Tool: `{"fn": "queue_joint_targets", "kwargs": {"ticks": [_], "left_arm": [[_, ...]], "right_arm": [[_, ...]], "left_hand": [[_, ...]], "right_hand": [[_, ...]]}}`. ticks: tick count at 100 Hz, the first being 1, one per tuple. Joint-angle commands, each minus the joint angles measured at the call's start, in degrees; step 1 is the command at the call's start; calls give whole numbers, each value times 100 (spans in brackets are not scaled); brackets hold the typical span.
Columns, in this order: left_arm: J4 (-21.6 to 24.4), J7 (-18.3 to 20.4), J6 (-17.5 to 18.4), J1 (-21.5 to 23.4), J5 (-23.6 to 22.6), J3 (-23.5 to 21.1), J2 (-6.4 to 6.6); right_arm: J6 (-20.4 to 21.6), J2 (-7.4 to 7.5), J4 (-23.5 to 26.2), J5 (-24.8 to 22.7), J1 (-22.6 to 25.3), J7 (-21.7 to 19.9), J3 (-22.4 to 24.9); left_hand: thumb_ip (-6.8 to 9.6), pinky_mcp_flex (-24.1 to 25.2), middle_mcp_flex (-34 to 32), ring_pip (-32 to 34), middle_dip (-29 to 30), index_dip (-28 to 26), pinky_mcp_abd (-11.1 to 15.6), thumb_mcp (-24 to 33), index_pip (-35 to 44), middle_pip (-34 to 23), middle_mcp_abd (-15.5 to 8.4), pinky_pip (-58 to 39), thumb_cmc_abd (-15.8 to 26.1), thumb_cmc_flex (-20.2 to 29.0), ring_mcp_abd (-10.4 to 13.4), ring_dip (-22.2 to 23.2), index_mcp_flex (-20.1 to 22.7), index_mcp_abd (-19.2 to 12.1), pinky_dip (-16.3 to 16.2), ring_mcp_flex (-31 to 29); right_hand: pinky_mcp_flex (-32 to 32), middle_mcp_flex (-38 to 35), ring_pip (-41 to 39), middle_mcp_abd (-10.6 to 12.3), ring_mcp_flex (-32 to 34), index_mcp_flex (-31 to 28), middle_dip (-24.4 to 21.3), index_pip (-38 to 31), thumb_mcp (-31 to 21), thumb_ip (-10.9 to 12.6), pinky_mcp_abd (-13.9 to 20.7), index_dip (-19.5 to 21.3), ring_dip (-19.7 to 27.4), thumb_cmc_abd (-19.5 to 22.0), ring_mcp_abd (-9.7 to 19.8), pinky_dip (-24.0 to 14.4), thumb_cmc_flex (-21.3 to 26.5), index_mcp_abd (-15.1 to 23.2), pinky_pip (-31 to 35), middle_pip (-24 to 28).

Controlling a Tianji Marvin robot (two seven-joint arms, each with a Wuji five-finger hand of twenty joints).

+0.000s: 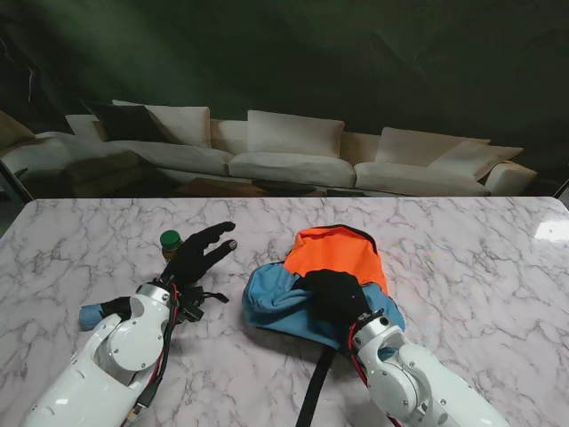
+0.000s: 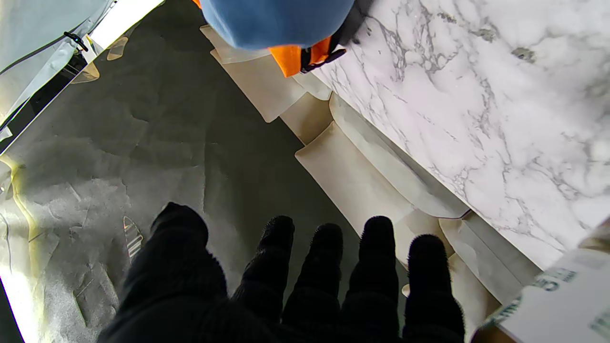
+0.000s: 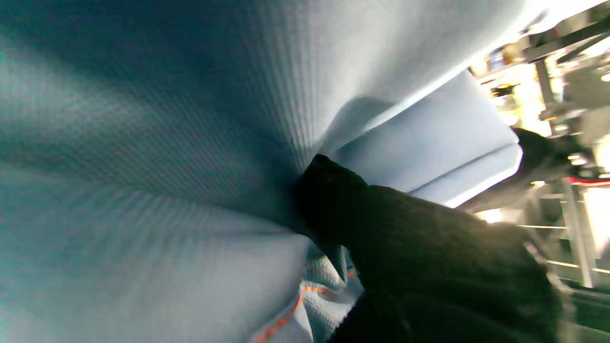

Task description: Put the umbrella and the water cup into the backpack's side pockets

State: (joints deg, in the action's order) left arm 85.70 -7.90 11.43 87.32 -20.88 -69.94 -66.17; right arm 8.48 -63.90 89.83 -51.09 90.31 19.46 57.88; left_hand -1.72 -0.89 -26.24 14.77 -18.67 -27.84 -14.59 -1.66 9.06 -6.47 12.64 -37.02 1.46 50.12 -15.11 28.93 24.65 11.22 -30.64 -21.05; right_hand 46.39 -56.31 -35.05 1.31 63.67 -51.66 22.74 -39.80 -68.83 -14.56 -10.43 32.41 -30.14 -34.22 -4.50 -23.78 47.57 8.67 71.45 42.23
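1. Backpack (image 1: 320,285), blue and orange, lies on our marble table (image 1: 462,267).
2. Our right hand (image 1: 336,294) presses its fingers clamped into the backpack fabric.
3. Our left hand (image 1: 197,253) hovers left of the backpack, fingers (image 2: 376,247) apart, empty.
4. Left of the backpack, just beside our left hand, stands the green-lidded water cup (image 1: 170,240); a blue umbrella (image 1: 92,314) lies nearer to us.

We see the marble surface (image 1: 462,267) evenly lit, with glare at its far right corner and a dim room beyond. The right wrist view is soft and blurred against the backpack (image 3: 190,119), blown out along one side. The left wrist view is sharp, with stretched edges.
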Motion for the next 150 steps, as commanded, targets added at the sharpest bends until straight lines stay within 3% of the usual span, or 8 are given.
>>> {"fn": "queue_joint_targets", "kwargs": {"ticks": [1,29,43,46,52,58,72,150], "left_arm": [[-19,75,-5,-9,4,15,-10],[-25,92,-4,-15,16,30,-8],[-37,102,22,-25,13,39,-5],[-43,102,28,-29,11,42,-5],[-49,103,36,-34,12,47,-5],[-56,106,42,-38,11,53,-4],[-65,108,47,-45,11,66,-4],[-81,117,36,-60,-3,91,-1]], "right_arm": [[273,10,100,138,26,-181,-76],[1650,164,-441,315,-281,-873,-289],[1529,234,-566,188,-303,-1058,-306],[1466,251,-549,141,-286,-1110,-294],[1352,282,-515,68,-251,-1225,-257],[1247,308,-443,59,-199,-1393,-213],[1168,342,-218,81,-42,-1657,-55],[1109,241,576,222,-10,-1630,941]], "left_hand": [[113,35,210,12,-5,-2,25,-13,-26,70,-108,-46,241,-25,24,17,-88,-54,-87,-79],[114,35,210,11,-6,-2,26,-13,-27,71,-103,-47,245,-22,24,16,-88,-50,-85,-79],[113,38,201,13,-6,-2,26,-15,-26,69,-103,-45,243,-28,22,17,-86,-48,-84,-83],[113,36,211,11,-5,-1,26,-14,-28,74,-106,-46,245,-26,19,16,-89,-48,-84,-79],[112,41,209,10,-5,-1,24,-16,-28,74,-97,-44,245,-29,17,15,-88,-51,-83,-78],[113,35,203,11,-5,-1,24,-14,-28,72,-105,-46,242,-26,18,16,-89,-49,-84,-80],[113,34,202,12,-6,-1,23,-16,-29,72,-104,-46,240,-28,18,17,-89,-49,-84,-82],[114,33,202,13,-8,-2,24,-14,-25,71,-96,-50,234,-21,14,18,-85,-54,-85,-83]], "right_hand": [[342,-332,-517,394,425,-1026,197,-2270,-702,243,784,641,-282,554,474,-368,404,679,885,435],[-28,103,32,384,89,-936,101,-1970,-505,290,743,566,-121,751,595,-277,350,844,457,-46],[-1494,1348,862,87,-1263,419,-296,-958,660,421,187,-8,306,1226,458,-316,122,788,-159,-719],[-1979,1868,976,-81,-1770,1208,-360,-1290,1280,194,-14,-1090,598,1156,339,-354,-253,796,-335,-787],[-2698,2561,1328,-284,-2503,2057,-477,-1312,1707,214,-253,-1669,950,1013,144,-265,-1196,537,-677,-1017],[-3313,3253,1604,-499,-3145,2487,-592,-70,1936,901,-394,-909,1263,1351,-27,-99,-2522,-24,-1040,-1201],[-3912,4076,2086,-682,-3789,3475,-707,720,2857,905,-496,-937,1586,1359,-161,168,-3659,-536,-1653,-1406],[-3723,3591,2163,-638,-3450,3270,-721,1112,3708,1056,-589,-746,1683,1830,-201,256,-3132,-541,-1774,-1323]]}}
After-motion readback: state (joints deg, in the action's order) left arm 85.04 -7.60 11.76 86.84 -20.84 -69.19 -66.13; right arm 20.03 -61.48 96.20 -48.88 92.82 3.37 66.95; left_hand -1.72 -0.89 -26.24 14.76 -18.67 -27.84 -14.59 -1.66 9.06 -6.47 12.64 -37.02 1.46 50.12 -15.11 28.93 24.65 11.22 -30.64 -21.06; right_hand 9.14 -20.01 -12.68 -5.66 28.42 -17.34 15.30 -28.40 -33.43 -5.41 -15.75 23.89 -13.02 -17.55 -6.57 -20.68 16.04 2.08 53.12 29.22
